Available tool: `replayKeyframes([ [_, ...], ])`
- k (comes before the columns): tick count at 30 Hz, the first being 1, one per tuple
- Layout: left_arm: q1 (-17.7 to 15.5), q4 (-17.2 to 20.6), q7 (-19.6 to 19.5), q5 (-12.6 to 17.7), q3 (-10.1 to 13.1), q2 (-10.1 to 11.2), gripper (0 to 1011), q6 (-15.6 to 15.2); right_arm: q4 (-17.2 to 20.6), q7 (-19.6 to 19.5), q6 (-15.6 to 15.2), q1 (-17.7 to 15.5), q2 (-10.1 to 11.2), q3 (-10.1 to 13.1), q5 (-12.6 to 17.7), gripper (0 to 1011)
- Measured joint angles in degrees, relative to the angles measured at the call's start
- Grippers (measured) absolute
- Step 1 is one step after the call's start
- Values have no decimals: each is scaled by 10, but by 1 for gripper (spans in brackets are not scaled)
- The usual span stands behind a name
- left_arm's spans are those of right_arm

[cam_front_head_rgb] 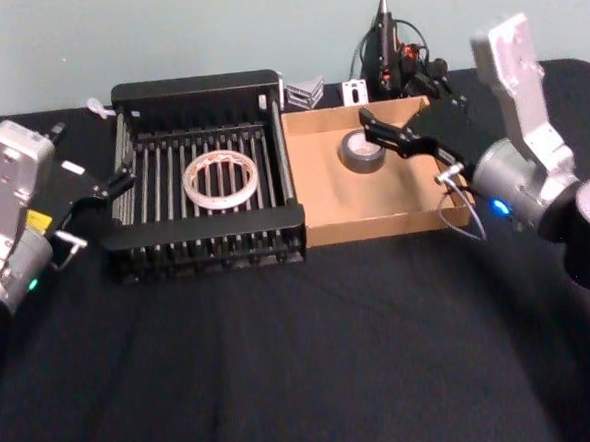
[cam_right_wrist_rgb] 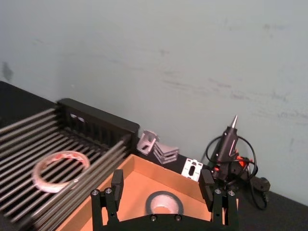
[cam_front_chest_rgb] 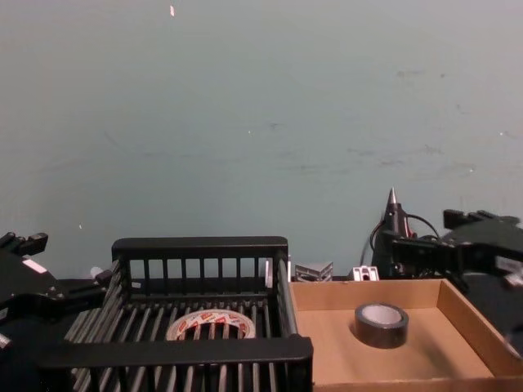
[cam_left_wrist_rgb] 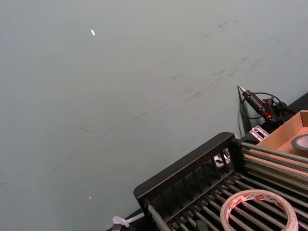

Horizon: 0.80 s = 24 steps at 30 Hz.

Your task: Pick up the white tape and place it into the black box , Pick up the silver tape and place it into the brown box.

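The white tape lies flat on the slatted floor of the black box. Inside the brown box, near its back wall, the silver tape rests flat. My right gripper hovers open above the brown box, to the right of the silver tape, touching nothing. Left of the black box, my left gripper stands open and holds nothing.
A black glue gun with its cable stands behind the brown box against the wall. Grey metal brackets and a small white clip lie behind the boxes. Black cloth covers the table front.
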State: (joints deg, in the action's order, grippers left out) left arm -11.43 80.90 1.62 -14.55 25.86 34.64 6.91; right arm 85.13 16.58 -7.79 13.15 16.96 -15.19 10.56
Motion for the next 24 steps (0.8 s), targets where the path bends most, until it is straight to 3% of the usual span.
replayKeyframes([
  [6, 0, 0, 0, 0, 0, 0, 1001, 0, 53, 11, 60, -72, 26, 12, 5, 1003],
  [11, 0, 0, 0, 0, 0, 0, 1001, 0, 67, 14, 76, -111, 35, 18, 10, 1003],
  [17, 0, 0, 0, 0, 0, 0, 1001, 0, 58, 4, 82, -127, 29, 20, 9, 1003],
  [24, 0, 0, 0, 0, 0, 0, 1001, 0, 34, -23, 101, -128, 5, 25, -3, 1003],
])
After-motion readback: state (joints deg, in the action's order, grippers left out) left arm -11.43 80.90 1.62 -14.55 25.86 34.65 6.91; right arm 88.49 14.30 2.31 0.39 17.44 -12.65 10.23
